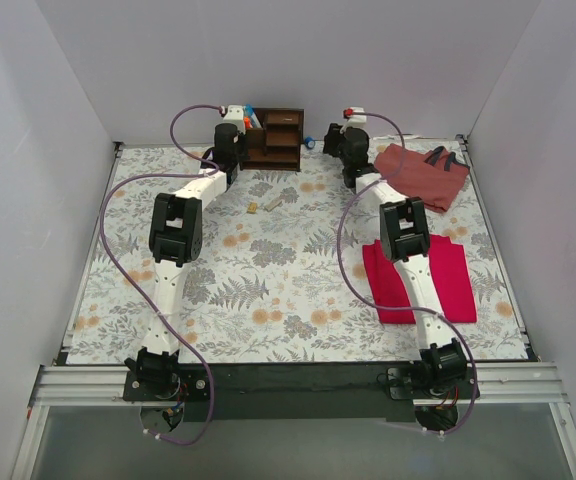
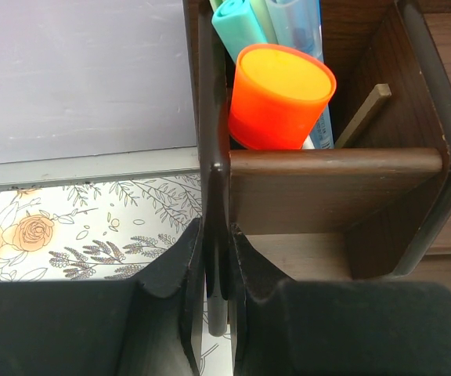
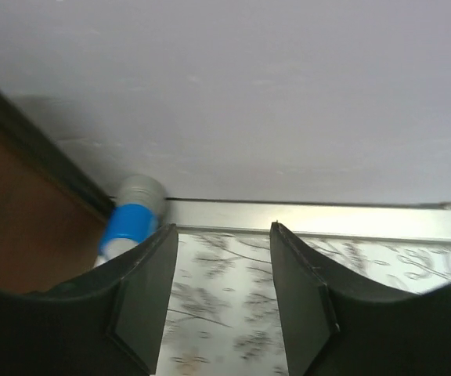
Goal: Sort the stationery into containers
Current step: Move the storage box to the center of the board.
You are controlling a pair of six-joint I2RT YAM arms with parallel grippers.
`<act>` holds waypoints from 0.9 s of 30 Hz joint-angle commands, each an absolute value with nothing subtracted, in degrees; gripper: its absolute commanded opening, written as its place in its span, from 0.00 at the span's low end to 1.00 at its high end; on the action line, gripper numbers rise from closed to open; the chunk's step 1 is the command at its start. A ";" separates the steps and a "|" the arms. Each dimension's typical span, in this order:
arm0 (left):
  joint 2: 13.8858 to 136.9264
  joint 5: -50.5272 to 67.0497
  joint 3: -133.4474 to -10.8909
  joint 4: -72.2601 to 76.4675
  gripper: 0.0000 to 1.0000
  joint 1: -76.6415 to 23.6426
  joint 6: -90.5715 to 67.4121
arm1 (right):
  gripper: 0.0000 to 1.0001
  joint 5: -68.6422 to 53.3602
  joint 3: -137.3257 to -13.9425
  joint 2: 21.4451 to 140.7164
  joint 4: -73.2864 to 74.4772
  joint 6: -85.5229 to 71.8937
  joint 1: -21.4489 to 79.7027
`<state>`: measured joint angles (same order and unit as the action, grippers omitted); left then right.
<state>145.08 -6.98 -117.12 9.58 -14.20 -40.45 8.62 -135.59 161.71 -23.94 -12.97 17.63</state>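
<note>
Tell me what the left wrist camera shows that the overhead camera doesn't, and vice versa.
Only the left wrist view: the left hand pinching a side wall of the organiser, and a tan stick beside the orange cap. Only the overhead view: the right hand, a red cloth, a brown bag, two tan pieces loose on the floral mat. Both: the organiser, its markers, the left hand, the mat.

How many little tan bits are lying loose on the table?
2: a tan eraser and a longer tan piece, side by side near the organiser. Others may be hidden.
</note>
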 commanded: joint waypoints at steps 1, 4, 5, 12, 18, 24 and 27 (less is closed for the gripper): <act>143.79 -5.18 -117.77 10.90 0.00 -14.94 -42.97 | 0.61 4.24 -136.31 159.25 -27.42 -12.49 12.57; 144.14 -5.80 -118.21 10.99 0.00 -15.03 -43.16 | 0.62 2.29 -136.32 159.61 -27.42 -13.09 10.81; 144.31 -5.80 -118.47 11.07 0.00 -15.12 -43.15 | 0.63 2.29 -135.45 159.09 -27.42 -13.36 10.55; 147.47 -1.24 -122.42 11.69 0.00 -15.29 -44.12 | 0.68 1.34 -134.21 159.43 -28.30 -16.08 9.76; 150.47 9.73 -125.25 18.09 0.00 -17.05 -47.62 | 0.67 0.97 -130.35 157.59 -29.53 -15.91 9.67; 146.35 22.03 -118.93 26.01 0.00 -17.75 -52.46 | 0.66 -1.75 -126.65 155.39 -30.06 -15.21 8.70; 144.93 25.30 -116.55 28.03 0.00 -18.19 -54.23 | 0.66 -3.42 -126.12 155.04 -30.50 -14.59 8.44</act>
